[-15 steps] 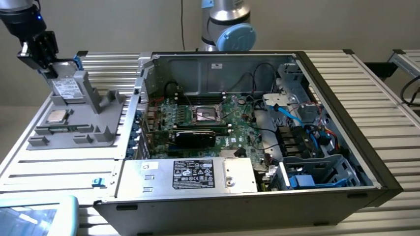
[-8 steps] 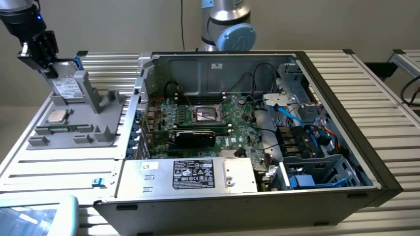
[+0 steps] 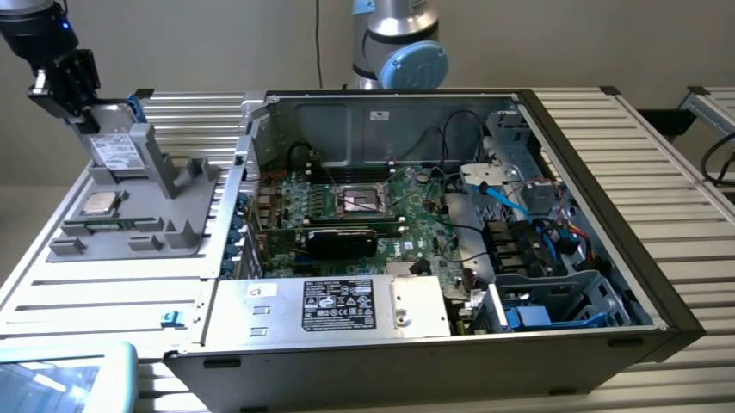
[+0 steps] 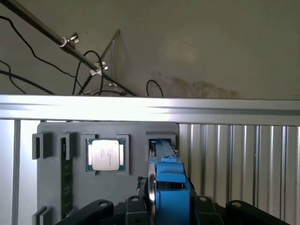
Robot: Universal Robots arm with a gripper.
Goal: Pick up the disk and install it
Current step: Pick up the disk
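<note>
The exterior view looks down from high and far on the open computer case [image 3: 344,120], with the grey tray [image 3: 172,228] at middle left. The wrist view sits very near, just above that tray. Both see the tray, the chip [image 3: 101,204] and the disk [image 3: 115,153]

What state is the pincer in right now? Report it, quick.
Pincer: closed on the disk, gripping its blue frame, while the disk stands upright in the grey holder.

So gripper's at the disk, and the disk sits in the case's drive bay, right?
Not in the bay. The disk stands in the grey holder outside the case, on the exterior view's left. The gripper is at the disk, yes. The exterior view shows it.
</note>
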